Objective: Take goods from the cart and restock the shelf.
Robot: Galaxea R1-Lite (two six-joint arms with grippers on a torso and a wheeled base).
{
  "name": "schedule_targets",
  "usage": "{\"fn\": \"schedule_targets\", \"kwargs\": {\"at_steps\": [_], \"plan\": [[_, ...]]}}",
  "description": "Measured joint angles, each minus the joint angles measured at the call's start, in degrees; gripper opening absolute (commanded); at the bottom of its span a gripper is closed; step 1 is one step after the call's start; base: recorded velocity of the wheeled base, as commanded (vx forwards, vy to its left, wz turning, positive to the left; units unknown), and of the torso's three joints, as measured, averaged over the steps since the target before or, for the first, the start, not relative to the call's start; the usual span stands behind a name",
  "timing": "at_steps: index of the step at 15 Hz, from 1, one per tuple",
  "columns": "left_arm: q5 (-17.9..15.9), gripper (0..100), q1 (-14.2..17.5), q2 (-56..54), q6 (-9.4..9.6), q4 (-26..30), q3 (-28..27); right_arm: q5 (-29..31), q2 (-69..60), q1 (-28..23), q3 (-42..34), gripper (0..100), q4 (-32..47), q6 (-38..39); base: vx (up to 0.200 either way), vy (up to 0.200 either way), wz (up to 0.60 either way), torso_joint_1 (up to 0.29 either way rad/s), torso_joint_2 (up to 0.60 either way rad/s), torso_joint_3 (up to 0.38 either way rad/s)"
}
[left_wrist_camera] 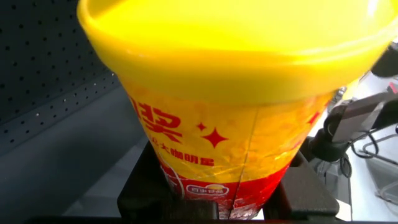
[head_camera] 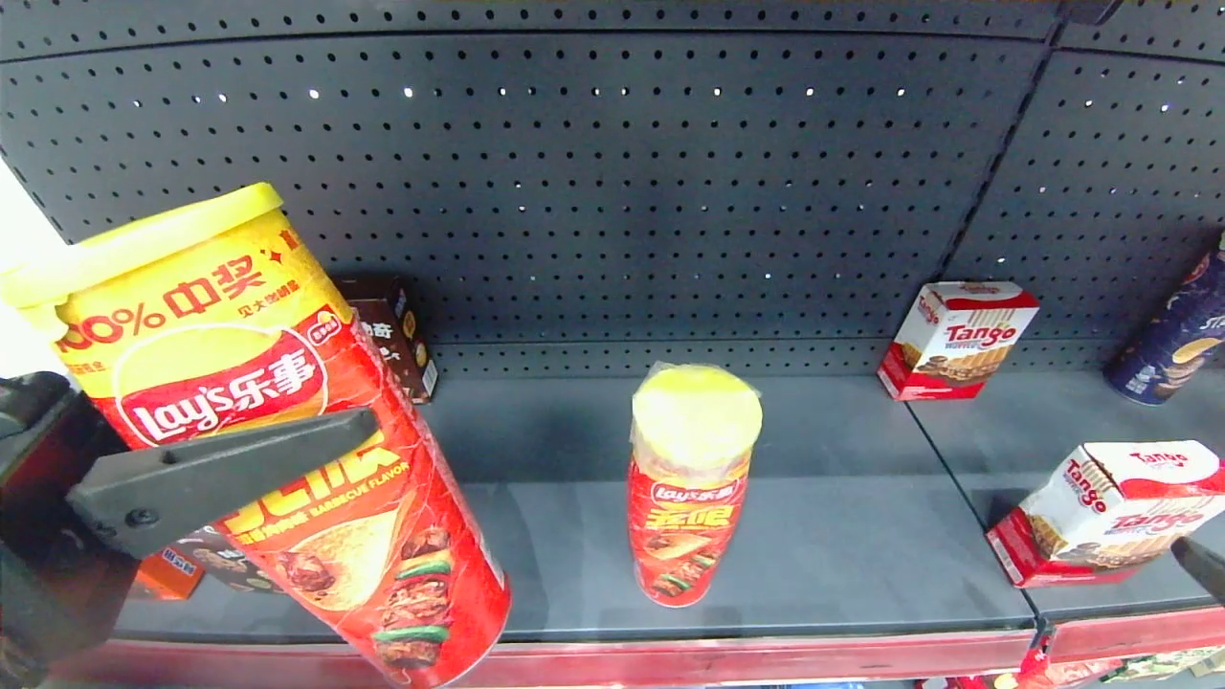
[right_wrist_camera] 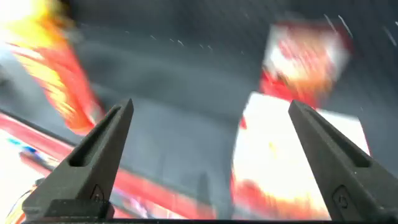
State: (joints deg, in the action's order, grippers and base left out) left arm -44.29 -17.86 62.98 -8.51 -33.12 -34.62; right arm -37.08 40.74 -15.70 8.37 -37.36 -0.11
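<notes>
1. Your left gripper [head_camera: 316,435] is at the left end of the shelf [head_camera: 842,536]. It is closed around the middle of a big chips can [head_camera: 239,316], with one dark finger lying across the label.
2. Your right gripper [right_wrist_camera: 217,155] has its two fingers spread wide with nothing between them. It points at a blurred white-and-red box on the shelf's right section.
3. The held can is tilted. Its yellow lid is up and to the left, and its base is down over the shelf's red front edge [head_camera: 718,660]. You cannot tell whether the base touches that edge.
4. A dark brown box [head_camera: 397,344] stands just behind the held can against the perforated back panel [head_camera: 622,191]. An orange packet [head_camera: 167,572] lies low beside the can on its left.
5. A smaller chips can [head_camera: 691,483] stands upright near the middle of the shelf, with bare shelf on both sides of it. The wider gap is on its right.
6. On the right, one wafer box [head_camera: 957,337] sits at the back and another [head_camera: 1101,512] lies near the front edge. A dark blue can [head_camera: 1172,344] leans at the far right.
7. The held can is yellow above and red below, with pictures of chips and skewers, and its wrap is glossy.
</notes>
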Motion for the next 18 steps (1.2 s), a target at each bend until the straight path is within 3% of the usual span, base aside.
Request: {"fn": "schedule_targets", "kwargs": {"at_steps": [5, 7, 8, 10, 11, 14, 18], "plan": [[0.0, 0, 0.02, -0.05, 0.02, 0.01, 0.26, 15.91, -22.86, -5.0, -5.0, 100, 25.38, 0.16, 0.0, 0.0, 0.0, 0.0, 0.0, 0.0], [-0.02, 0, 0.0, -0.09, 0.04, 0.0, 0.43, 32.66, -32.06, -5.55, -5.44, 100, 37.39, 0.13, 0.0, 0.0, 0.0, 0.0, 0.0, 0.0], [-0.02, 0, 0.02, -0.09, 0.06, -0.05, 0.43, 40.34, -34.96, -5.71, -5.57, 100, 38.51, 0.13, 0.0, 0.0, 0.0, 0.0, 0.0, 0.0], [-0.02, 0, 0.02, -0.22, 0.11, -0.07, 0.43, 50.02, -38.4, -5.92, -6.42, 100, 36.99, -0.02, 0.0, 0.0, 0.0, 0.0, 0.0, 0.0], [-0.07, 0, 0.0, -0.41, 0.13, -0.07, 0.56, 50.9, -39.29, -5.96, -6.8, 100, 36.44, -0.13, 0.0, 0.0, 0.0, 0.0, 0.0, 0.0], [-0.18, 0, -0.07, -1.01, 0.11, -0.07, 0.74, 40.45, -40.53, -6.01, -7.8, 100, 36.85, -0.4, 0.0, 0.0, 0.0, 0.0, 0.0, 0.0], [-0.24, 0, -0.55, -1.73, 0.09, 0.0, 0.78, 39.24, -40.88, -5.94, -8.27, 100, 37.21, -0.27, 0.0, 0.0, 0.0, 0.0, 0.0, 0.0]]}}
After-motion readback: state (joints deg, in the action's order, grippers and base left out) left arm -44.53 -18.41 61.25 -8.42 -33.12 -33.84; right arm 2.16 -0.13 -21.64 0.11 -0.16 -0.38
